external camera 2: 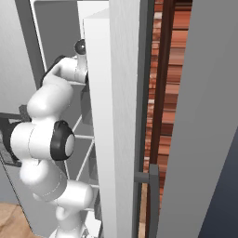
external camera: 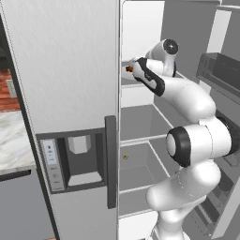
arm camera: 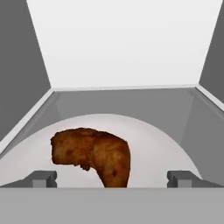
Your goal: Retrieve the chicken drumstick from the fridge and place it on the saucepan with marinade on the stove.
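The chicken drumstick [arm camera: 94, 156], dark reddish-brown, lies on a white round plate [arm camera: 157, 144] on a shelf inside the fridge [external camera: 65, 70]. My gripper [arm camera: 112, 178] hovers over it, open, with one fingertip [arm camera: 43, 178] left of the meat and the other far to its right. In the left base view a brown speck of the drumstick [external camera: 129, 69] shows at the hand, on an upper shelf behind the closed left door. The arm [external camera 2: 51, 139] reaches into the right compartment. The saucepan and the stove are out of view.
The fridge's right door stands open; its edge [external camera 2: 121, 116] and dark handle [external camera 2: 152, 186] rise close beside the arm. White shelves [external camera: 140, 140] sit below the hand, door bins [external camera: 218, 70] to the right. A marble counter [external camera: 14, 140] lies at the far left.
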